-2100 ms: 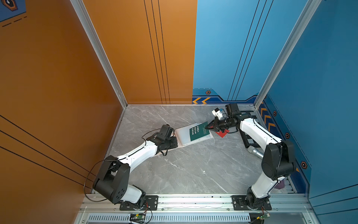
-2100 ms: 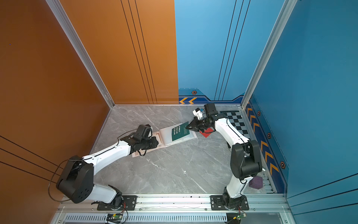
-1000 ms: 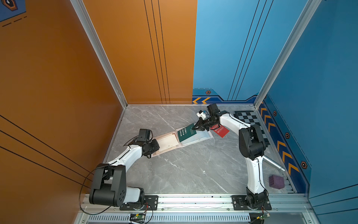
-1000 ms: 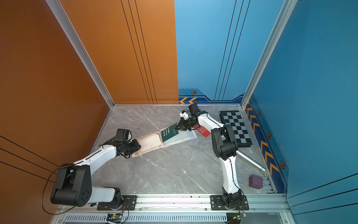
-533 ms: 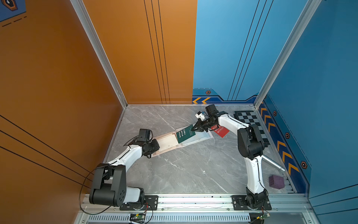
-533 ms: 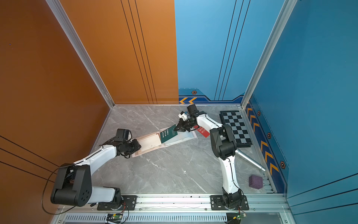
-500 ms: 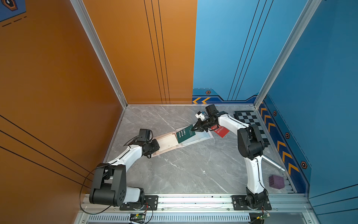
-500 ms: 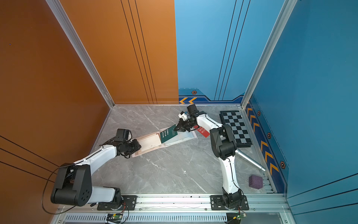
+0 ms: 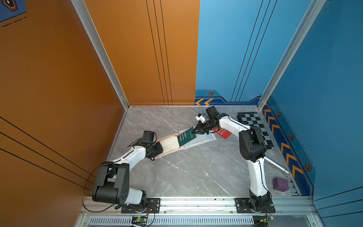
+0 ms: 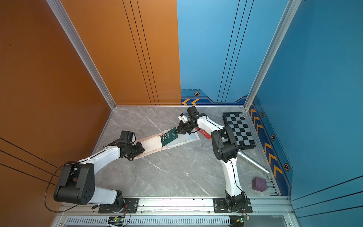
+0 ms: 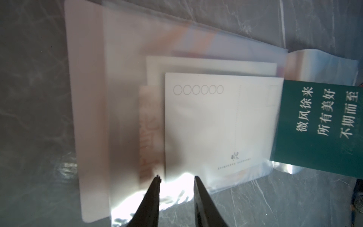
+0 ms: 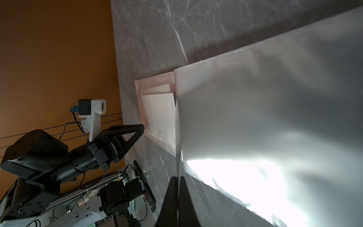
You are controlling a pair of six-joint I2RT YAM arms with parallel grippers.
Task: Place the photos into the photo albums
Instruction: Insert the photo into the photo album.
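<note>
Checkerboard (image 10: 238, 129) lies flat; metal cylinder (image 10: 252, 161) just beside; purple cube (image 10: 259, 183) apart.

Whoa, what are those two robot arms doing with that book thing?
They're filling a photo album. The right hand pinches a green card and holds it at a clear sleeve's opening. The left hand, open, rests at the album's other end. A red card lies beside the album.

Robot lab cell — panel walls (image 9: 137, 49), aluminium rail (image 9: 196, 204)

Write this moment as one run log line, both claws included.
left claw: open, at photo album edge | right claw: shut on dark green card, partly over album | red card: outside album
</note>
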